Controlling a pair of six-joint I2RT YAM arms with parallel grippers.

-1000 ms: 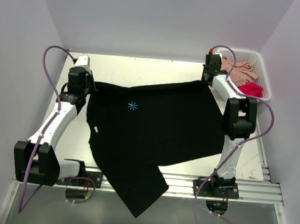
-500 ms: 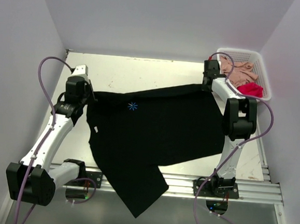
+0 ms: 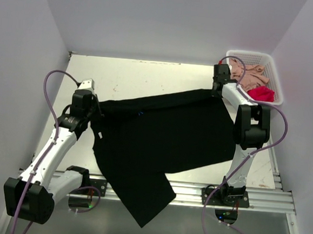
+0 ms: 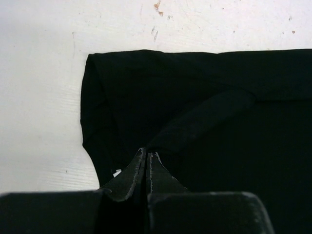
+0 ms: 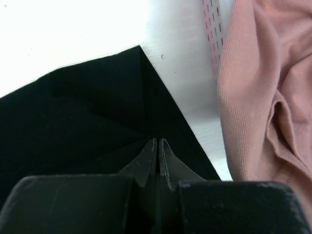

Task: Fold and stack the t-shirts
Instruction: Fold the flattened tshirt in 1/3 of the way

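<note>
A large black t-shirt lies spread over the table, one part hanging over the near rail. My left gripper is shut on its left edge, the fabric pinched and bunched between the closed fingers. At the far right corner of the shirt my right gripper is shut on the cloth, its tips closed over a pulled fold. A dusty pink t-shirt and a bright red one lie in the basket; the pink cloth fills the right of the right wrist view.
The white lattice basket stands at the back right corner, close beside my right gripper. The white table shows behind the shirt. An aluminium rail runs along the near edge, and grey walls close in on both sides.
My left gripper has pulled the shirt's left edge toward the near side and slightly right, folding the top edge over so the small blue print is mostly hidden. The right gripper has barely moved.
</note>
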